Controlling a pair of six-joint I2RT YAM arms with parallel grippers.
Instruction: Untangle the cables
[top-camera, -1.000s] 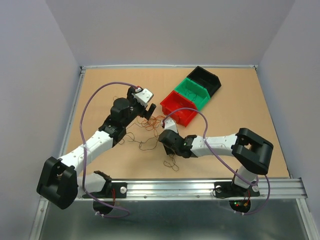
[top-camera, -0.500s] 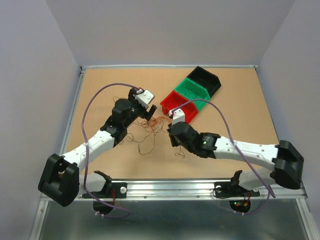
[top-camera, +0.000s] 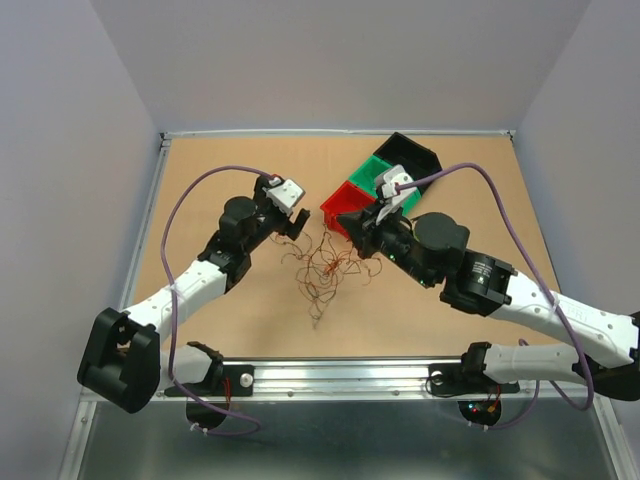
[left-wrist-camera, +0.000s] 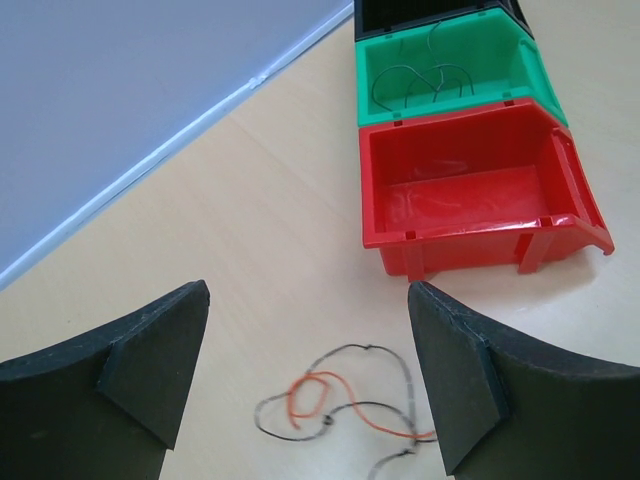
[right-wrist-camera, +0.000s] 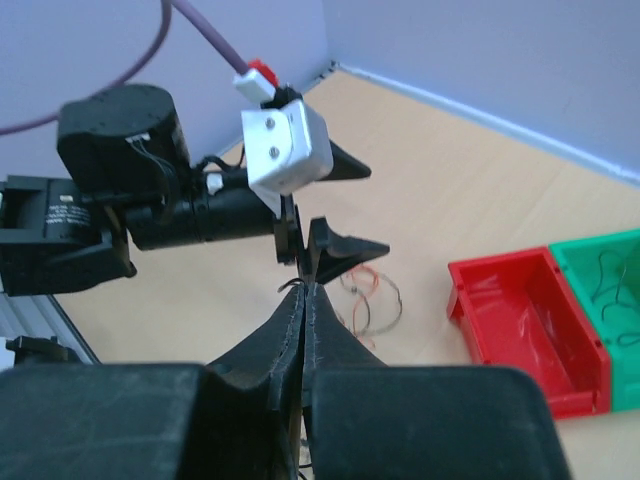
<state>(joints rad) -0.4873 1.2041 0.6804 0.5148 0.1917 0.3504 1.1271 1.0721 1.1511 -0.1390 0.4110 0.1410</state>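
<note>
The cables (top-camera: 325, 265) are a loose bunch of thin red, orange-brown and black curly wires at mid-table, drawn out in a long strand toward the near edge. My right gripper (top-camera: 350, 228) is raised above their far right side, in front of the red bin. In the right wrist view it (right-wrist-camera: 304, 290) is shut, with a thin black wire end sticking out at the tips. My left gripper (top-camera: 296, 222) is open and empty just left of the bunch. A few black and orange wires (left-wrist-camera: 350, 400) lie on the table between its fingers (left-wrist-camera: 160, 350).
A red bin (top-camera: 345, 200), a green bin (top-camera: 385, 178) and a black bin (top-camera: 415, 160) stand in a row at the back right. The green bin (left-wrist-camera: 450, 75) holds a few black wires; the red bin (left-wrist-camera: 470, 200) looks empty. Low rails edge the table.
My right arm has swung from the near middle up toward the red bin, and the wire bunch has been drawn out and shifted right with it. My left gripper has barely moved.
</note>
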